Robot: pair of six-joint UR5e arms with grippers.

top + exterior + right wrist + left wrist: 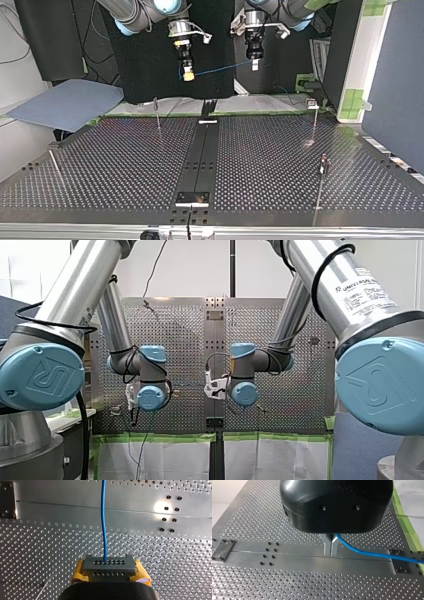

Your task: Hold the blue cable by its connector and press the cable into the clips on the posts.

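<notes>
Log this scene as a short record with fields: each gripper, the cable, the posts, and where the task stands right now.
Right gripper: yellow-padded jaws shut on grey perforated connector block
Left gripper: metal jaws shut on thin blue cable
Cable: strung in the air between both grippers, above perforated metal table
Thin upright posts: four, none touching the cable
Progress: cable in no clip yet

In the top view the cable (220,69) spans from my right hand (188,76) at left, which holds its connector (109,566), to my left hand (255,65) at right, both above the table (125,170). 4 posts (315,122) stand on it: 2 left, 2 right.
</notes>
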